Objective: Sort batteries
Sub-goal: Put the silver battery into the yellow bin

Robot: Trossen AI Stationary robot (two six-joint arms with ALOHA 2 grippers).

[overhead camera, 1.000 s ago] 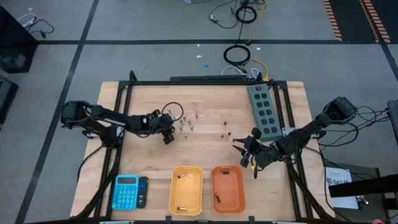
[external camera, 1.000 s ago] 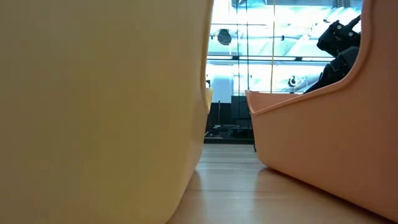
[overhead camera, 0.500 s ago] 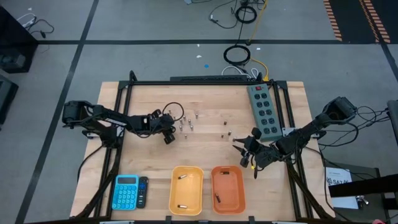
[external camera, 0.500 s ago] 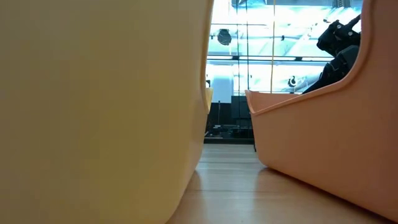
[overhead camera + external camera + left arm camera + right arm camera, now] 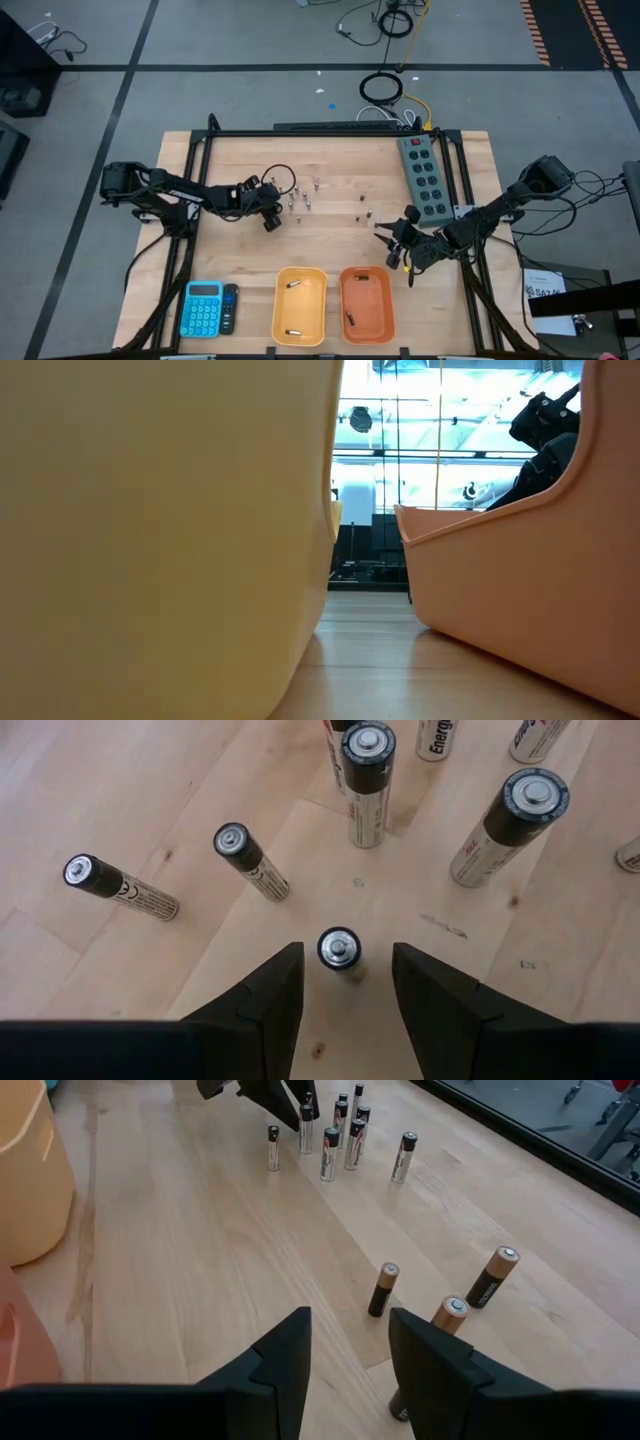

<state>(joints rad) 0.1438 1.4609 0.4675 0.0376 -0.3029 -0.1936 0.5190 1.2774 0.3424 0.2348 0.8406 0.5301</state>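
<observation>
Batteries are standing upright; the left gripper is straddling one, open and empty. Closing probably comes next. The right gripper is waiting, parted.

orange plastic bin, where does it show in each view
High view: orange plastic bin, near edge, right of the yellow plastic bin.
Low view: fills the right side.
Left wrist view: not in it.
Right wrist view: sliver at the lower left edge.
Shared landmark: the yellow bin beside it.
</observation>
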